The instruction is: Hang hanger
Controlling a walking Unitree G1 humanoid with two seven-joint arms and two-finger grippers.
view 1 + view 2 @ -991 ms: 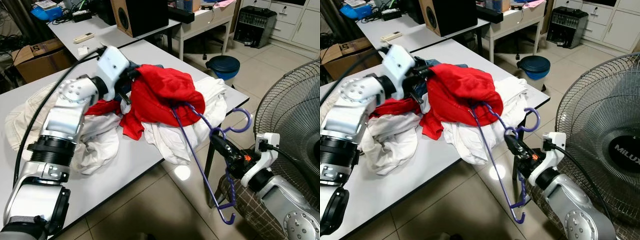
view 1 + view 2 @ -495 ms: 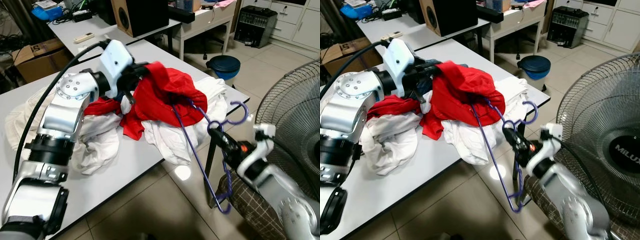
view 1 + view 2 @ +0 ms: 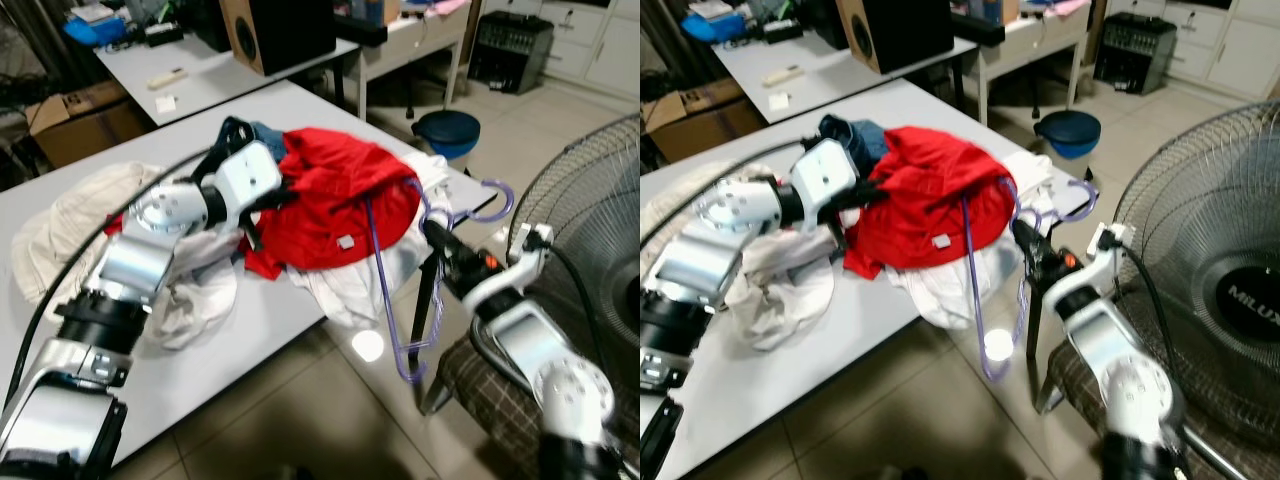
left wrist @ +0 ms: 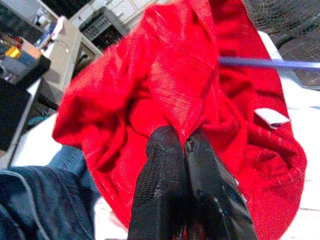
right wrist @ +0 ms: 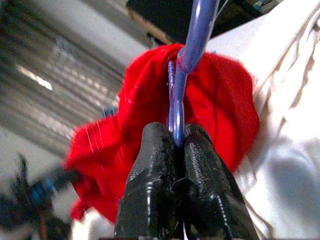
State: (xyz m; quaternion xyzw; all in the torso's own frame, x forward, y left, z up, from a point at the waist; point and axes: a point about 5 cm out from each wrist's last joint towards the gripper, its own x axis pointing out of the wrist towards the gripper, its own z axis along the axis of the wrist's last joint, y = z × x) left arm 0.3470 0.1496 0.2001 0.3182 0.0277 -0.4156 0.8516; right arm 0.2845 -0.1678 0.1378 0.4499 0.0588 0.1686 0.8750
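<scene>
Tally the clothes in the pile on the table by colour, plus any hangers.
Red: 2, red shirt, pinched by the left gripper, another red garment
White or cream: 2, white cloth, cream cloth
Blue: 1, jeans
Hangers: 1, purple hanger, held by the right gripper
Total: 6; folds may hide more.

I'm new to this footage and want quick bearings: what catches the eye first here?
The red garment heaped on the pile of clothes on the grey table, pinched by the left gripper. Next, the purple hanger, one end under the red cloth, held at the table's edge by the right gripper. A big floor fan stands at the right.
</scene>
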